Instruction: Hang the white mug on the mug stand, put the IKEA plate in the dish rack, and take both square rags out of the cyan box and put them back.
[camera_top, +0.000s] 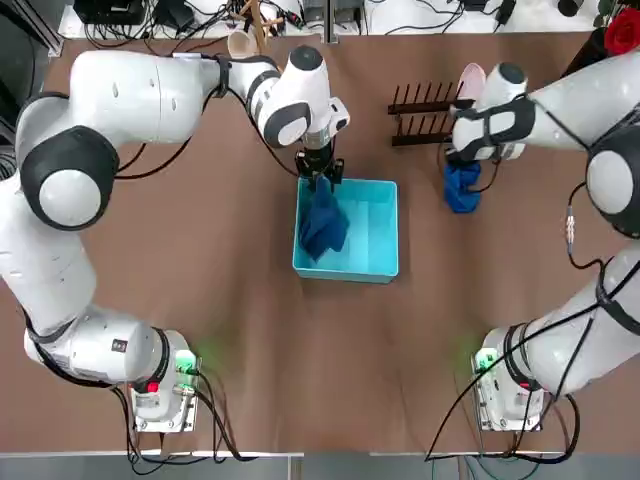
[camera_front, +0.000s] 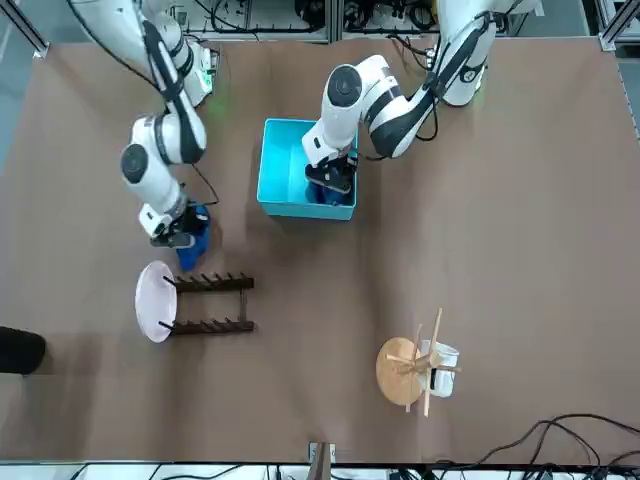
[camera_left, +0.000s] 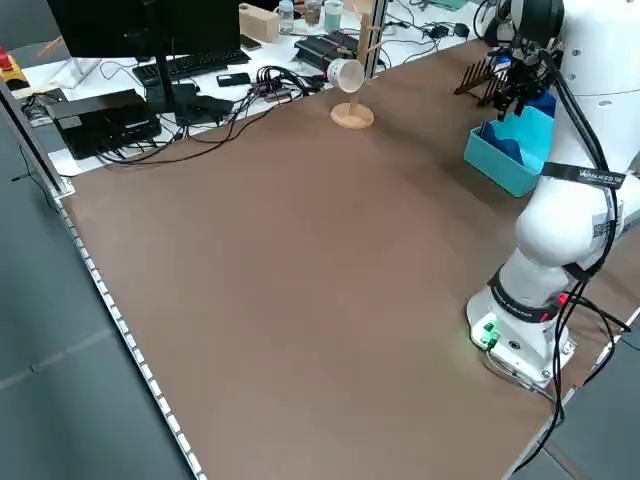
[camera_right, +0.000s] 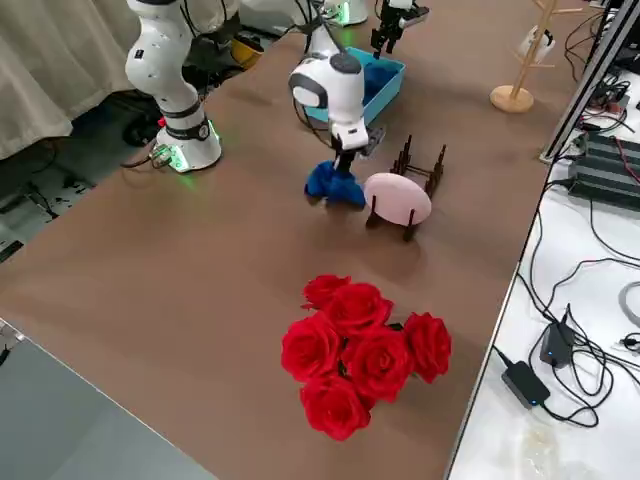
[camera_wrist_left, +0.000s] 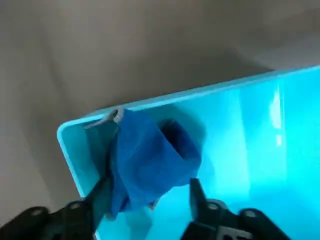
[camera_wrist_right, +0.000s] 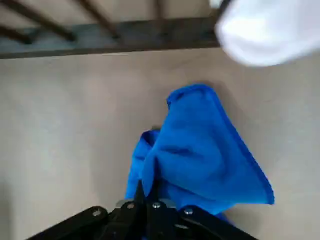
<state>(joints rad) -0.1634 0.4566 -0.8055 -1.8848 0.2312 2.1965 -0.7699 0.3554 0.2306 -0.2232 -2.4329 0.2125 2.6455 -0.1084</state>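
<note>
Left wrist view: the left tool (camera_wrist_left: 151, 183) is spread over one blue rag (camera_wrist_left: 155, 160), which lies bunched in a corner of the cyan box (camera_wrist_left: 280, 165). I'd lift it straight up, fingers wide, so no fold snags, then swing that arm clear. Beside the dish rack (camera_front: 215, 327), the right tool (camera_wrist_right: 147, 189) pinches the other rag (camera_wrist_right: 200, 155). That one, I reckon, wants carrying high over the wall and lowering before release, its loose corners kept off the plate (camera_front: 155, 302).

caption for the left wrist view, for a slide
The left gripper, fingers spread, hovers over a crumpled blue rag in one corner of the cyan box
</note>
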